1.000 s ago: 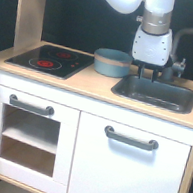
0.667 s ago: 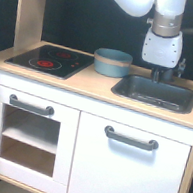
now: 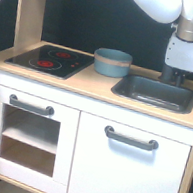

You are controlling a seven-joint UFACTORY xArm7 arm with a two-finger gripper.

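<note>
My white arm comes down from the top right, and its dark gripper (image 3: 172,79) hangs at the back right rim of the dark grey sink (image 3: 154,93). The fingers are dark against the black backdrop, so their state does not show. Nothing is visibly held. A blue-grey bowl (image 3: 112,62) with a tan band stands on the wooden counter to the sink's left, well apart from the gripper.
A black hob (image 3: 48,59) with two red rings lies on the counter's left part. A tall wooden post (image 3: 30,10) rises at the left. Below are a windowed oven door (image 3: 28,132) and a cupboard door (image 3: 129,173), both with grey handles.
The arm has swung toward the exterior view's right, carrying the gripper from above the sink's middle to its back right rim. The bowl has stayed put.
</note>
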